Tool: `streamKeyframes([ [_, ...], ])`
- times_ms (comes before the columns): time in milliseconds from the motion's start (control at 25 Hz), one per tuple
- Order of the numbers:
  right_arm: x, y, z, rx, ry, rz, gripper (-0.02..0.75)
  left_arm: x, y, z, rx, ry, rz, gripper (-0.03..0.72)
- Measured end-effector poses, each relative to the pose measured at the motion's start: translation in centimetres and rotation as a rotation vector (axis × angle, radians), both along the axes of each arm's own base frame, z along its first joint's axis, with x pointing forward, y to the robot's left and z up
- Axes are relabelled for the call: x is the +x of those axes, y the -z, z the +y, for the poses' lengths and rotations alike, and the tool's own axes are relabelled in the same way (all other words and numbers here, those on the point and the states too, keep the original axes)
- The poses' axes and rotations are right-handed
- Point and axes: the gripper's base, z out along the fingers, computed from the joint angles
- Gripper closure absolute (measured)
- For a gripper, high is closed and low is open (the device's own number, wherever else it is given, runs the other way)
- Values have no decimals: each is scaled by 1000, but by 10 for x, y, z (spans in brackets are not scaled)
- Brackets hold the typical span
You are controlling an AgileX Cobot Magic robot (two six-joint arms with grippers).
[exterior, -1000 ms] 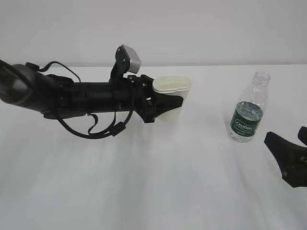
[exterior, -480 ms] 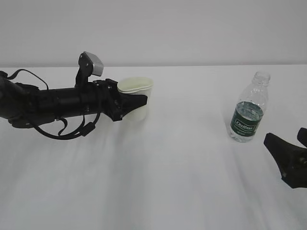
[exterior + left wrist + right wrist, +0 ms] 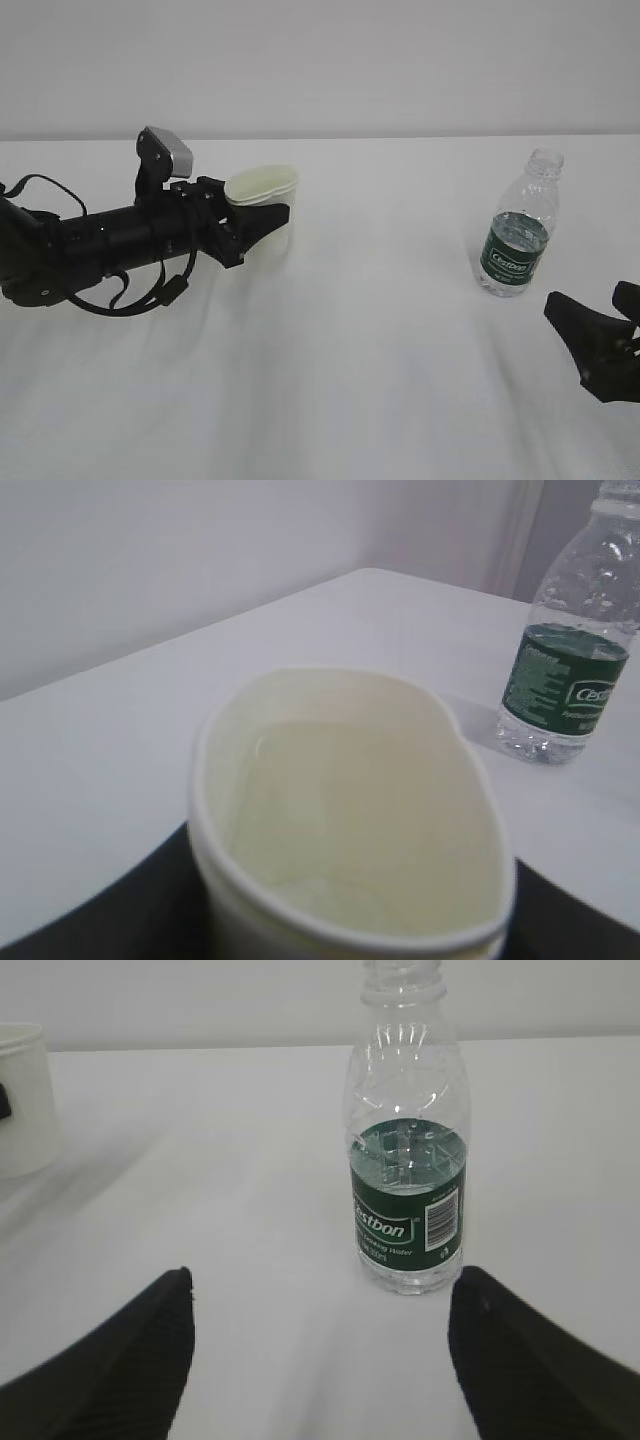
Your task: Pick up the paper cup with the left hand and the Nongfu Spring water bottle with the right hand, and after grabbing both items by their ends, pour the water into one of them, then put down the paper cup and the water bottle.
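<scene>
White tabletop (image 3: pixel 330 390) under a pale grey wall; flat, even light, nothing else in the scene.

Far left: the left hand (image 3: pixel 262 222), a black robot arm with loose black cables and a grey box camera (image 3: pixel 166 153), is seen lying low and nearly level along the table, pointing right. Its two black fingers are clamped on the sides of the paper cup (image 3: pixel 264 208), a small cream tapered cup with a rolled rim. The rim is pressed out of round into an oval, best noted in the left wrist view (image 3: pixel 350 810). The cup is held upright, mouth up; a pale yellowish inside is seen, with what may be a little liquid at the bottom, not certain. Whether the cup's base touches the table cannot be told.

Middle: bare table, cup and bottle well apart.

Right: the Nongfu Spring water bottle (image 3: pixel 518 228), a small clear ribbed plastic bottle with a dark green label band and no cap, is standing upright on the table, long axis vertical, water roughly to label height. It is held by nothing.

Near right: the right hand (image 3: pixel 608 318), a black gripper, is seen low with its jaws spread wide and empty. In the right wrist view (image 3: pixel 320 1345) the bottle (image 3: pixel 407 1160) is framed between the two fingers (image 3: pixel 120 1355), beyond their tips and apart from them. The bottle is judged to lie straight ahead, far and slightly left of this gripper; a forward reach and a side grasp on the upright body would be called for.
</scene>
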Motion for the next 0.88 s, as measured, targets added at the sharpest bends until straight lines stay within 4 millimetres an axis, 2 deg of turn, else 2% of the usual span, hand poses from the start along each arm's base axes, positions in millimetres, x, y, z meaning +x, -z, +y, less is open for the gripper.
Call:
streamKeyframes([
  [240,0,1,0,0,0,5,144,-3,8,13,9,-75,18,278],
  [520,0,1,0,2,1,5,144,-8,21,43,24,-236,57,278],
  [880,0,1,1,0,-13,5,145,-12,27,51,39,-323,66,279],
])
